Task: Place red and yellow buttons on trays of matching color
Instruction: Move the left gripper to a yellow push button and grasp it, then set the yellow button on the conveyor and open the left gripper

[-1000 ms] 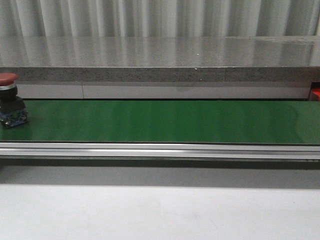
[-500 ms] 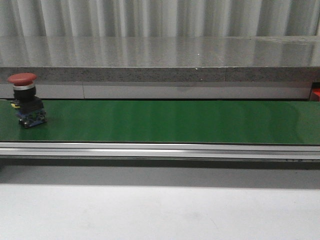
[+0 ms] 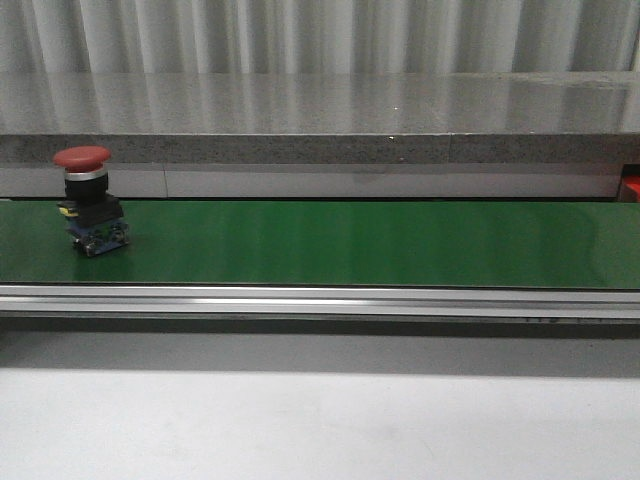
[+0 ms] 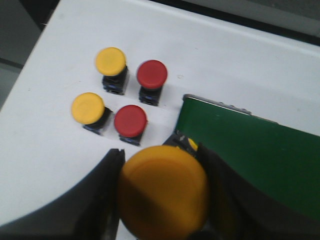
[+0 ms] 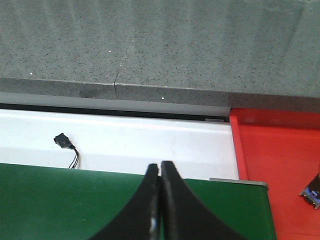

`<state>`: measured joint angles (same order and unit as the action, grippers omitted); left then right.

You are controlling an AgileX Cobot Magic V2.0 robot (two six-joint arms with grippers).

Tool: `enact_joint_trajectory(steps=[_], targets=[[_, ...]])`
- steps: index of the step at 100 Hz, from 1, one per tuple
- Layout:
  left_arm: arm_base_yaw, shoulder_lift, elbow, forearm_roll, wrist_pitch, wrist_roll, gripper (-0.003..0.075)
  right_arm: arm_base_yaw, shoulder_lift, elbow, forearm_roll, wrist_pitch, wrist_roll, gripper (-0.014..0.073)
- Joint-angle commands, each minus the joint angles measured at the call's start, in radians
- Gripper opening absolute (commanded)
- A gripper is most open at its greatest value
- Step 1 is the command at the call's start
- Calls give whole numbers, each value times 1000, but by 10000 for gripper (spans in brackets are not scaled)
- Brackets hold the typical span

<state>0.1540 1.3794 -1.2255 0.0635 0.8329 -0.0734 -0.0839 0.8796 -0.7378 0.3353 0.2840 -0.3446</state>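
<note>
Red button [image 3: 90, 200] has ridden right along the green belt [image 3: 350, 245] since a second ago: it was at the far left edge of the front view, now clearly inside the frame, still left of centre, upright on its black base. So the belt is running and feeding parts toward the right end

Near to far:

- Left gripper [image 4: 162, 200], bottom centre of the left wrist view: clamped on a yellow button [image 4: 162, 192], dark fingers [image 4: 107, 195] pressing either side below the cap. It hangs just over the belt's start, lower right of that frame. My read: it's the loader, about to set this one on the belt
- Behind it, upper left of the same view: four buttons waiting on the white table [image 4: 50, 150], two yellow, two red, in a tidy 2x2 block. Yellow pair [image 4: 100, 85] on the left, red pair [image 4: 142, 97] on the right. Staged close to the belt end, probably for short picks
- Right gripper [image 5: 160, 200], bottom centre of the right wrist view: fingers pressed together, nothing between them. Parked above the belt's far end, presumably waiting for the red button to arrive
- Red tray [image 5: 277, 170], right side of that view, butts against the belt end, so the transfer is short. Something small sits at its right edge, cropped, can't identify
- No yellow tray visible in any view

Sorting has barely started
</note>
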Motion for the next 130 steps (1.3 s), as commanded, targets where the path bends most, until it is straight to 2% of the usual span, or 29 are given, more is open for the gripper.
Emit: enact_joint_trajectory(steps=[1, 26, 121, 130], targets=[[-60, -17, -30, 13, -36, 2, -20, 0, -13, -27, -1, -64, -3, -68], [-148, 68, -30, 45, -34, 2, -20, 0, -13, -27, -1, -64, -3, -68], [-150, 244, -30, 91, 23, 2, -20, 0, -13, -27, -1, -64, -3, -68], [-150, 246, -37, 88, 49, 2, 12, 0, -13, -27, -1, -64, -3, -68]])
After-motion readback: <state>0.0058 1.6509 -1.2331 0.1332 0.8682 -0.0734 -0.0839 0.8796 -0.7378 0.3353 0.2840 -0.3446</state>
